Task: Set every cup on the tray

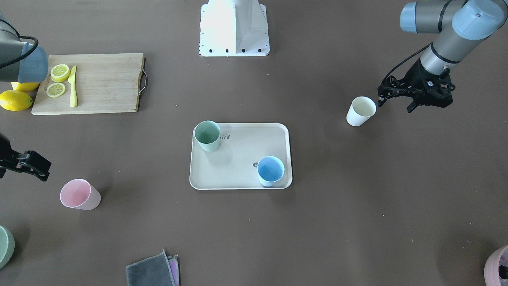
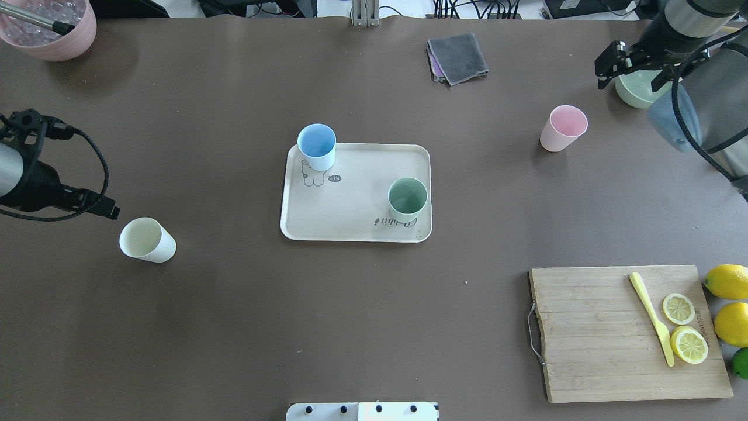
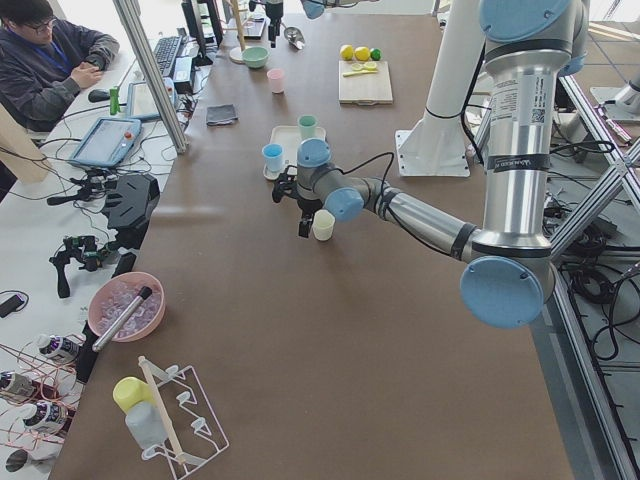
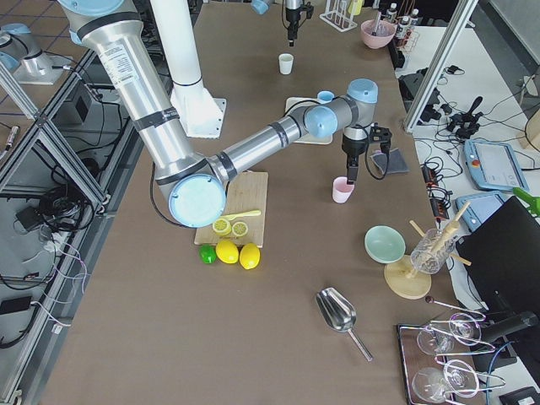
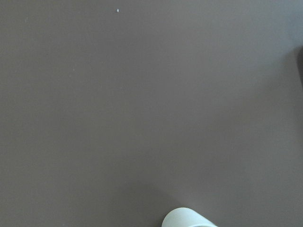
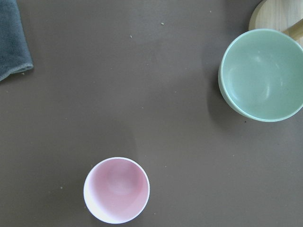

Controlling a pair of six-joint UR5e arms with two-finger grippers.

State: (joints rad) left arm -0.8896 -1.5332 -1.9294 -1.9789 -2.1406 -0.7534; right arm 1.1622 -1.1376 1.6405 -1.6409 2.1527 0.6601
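Beige and flat, the tray (image 2: 356,202) lies in the middle of the table (image 2: 234,327), and two of the four cups stand upright on it. The pale green cup (image 2: 407,198) is in the corner by the "Rabbit" lettering, on the side nearer the robot. The light blue cup (image 2: 317,146) is in the opposite, far corner, close to the rim and right over the bunny drawing.

The other two cups are off the tray, on the bare table and well apart from it. The cream cup (image 1: 360,111) stands upright out on the robot's left side. The left pincer (image 1: 396,104) is just beside it, fingers spread apart, holding nothing and not touching the cup. Its wrist camera catches only a sliver of the cup's rim at the bottom edge.

The pink cup (image 2: 563,128) stands upright on the robot's right side. The right pincer (image 2: 630,79) hangs above the table near it, fingers wide apart and empty. From its wrist camera the pink cup sits low and to the left, with a green bowl (image 6: 262,73) up at the right.

Farther out, a wooden cutting board (image 2: 596,327) lies near the robot's right, carrying two lemon slices (image 2: 678,308) and a yellow knife (image 2: 650,316). Whole lemons (image 2: 727,280) and a lime (image 2: 741,362) rest just beside the board. A folded grey cloth (image 2: 459,57) lies at the far edge, and a pink pot (image 2: 52,35) sits in the far left corner.
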